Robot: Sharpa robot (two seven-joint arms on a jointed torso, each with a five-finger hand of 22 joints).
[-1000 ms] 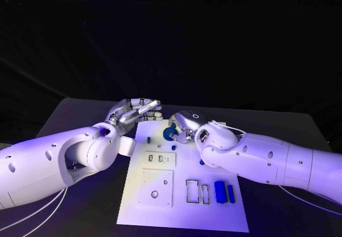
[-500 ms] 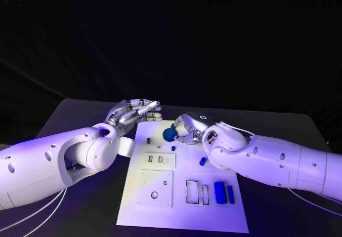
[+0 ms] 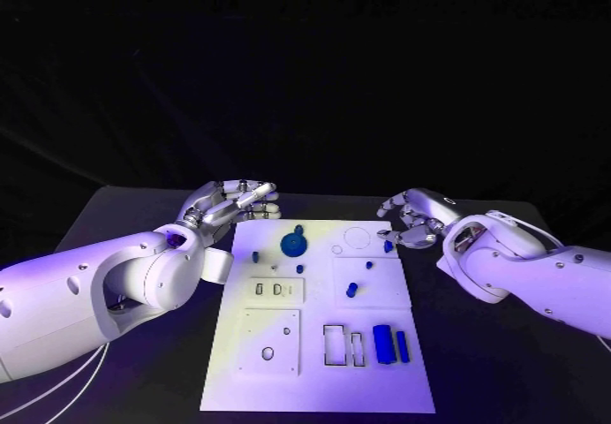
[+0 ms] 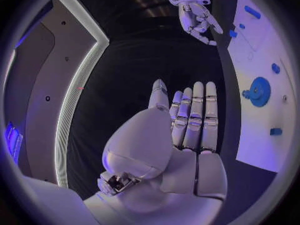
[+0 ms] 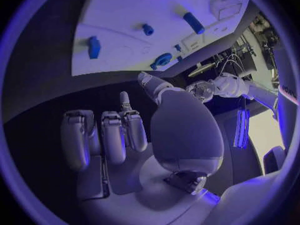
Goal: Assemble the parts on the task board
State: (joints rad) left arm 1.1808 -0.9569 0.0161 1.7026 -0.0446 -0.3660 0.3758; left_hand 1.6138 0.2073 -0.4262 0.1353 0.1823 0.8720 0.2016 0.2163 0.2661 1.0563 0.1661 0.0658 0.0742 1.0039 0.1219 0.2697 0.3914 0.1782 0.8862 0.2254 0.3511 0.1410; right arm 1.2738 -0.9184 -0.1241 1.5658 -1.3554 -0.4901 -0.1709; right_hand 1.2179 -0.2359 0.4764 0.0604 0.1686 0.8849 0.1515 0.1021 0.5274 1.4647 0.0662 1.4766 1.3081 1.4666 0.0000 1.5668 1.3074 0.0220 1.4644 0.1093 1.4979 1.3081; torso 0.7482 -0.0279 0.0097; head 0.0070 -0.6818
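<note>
The blue bars (image 3: 383,343) lie lengthwise on the task board's (image 3: 319,389) near end, well short of both. The round blue part (image 3: 294,240) sits between the open left robot hand (image 3: 233,205) and the empty, loosely curled right robot hand (image 3: 414,221), nearer the left.

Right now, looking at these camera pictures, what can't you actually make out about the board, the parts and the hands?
- Small blue parts on the task board, head view: too small to tell their shapes or whether they are seated.
- Round blue part, head view: too small to tell whether it sits in a hole or lies loose.
- Right hand, head view: its palm faces away, hiding the underside.
- Left hand, left wrist view: seen from the palm side, part of its palm is hidden by the thumb.
</note>
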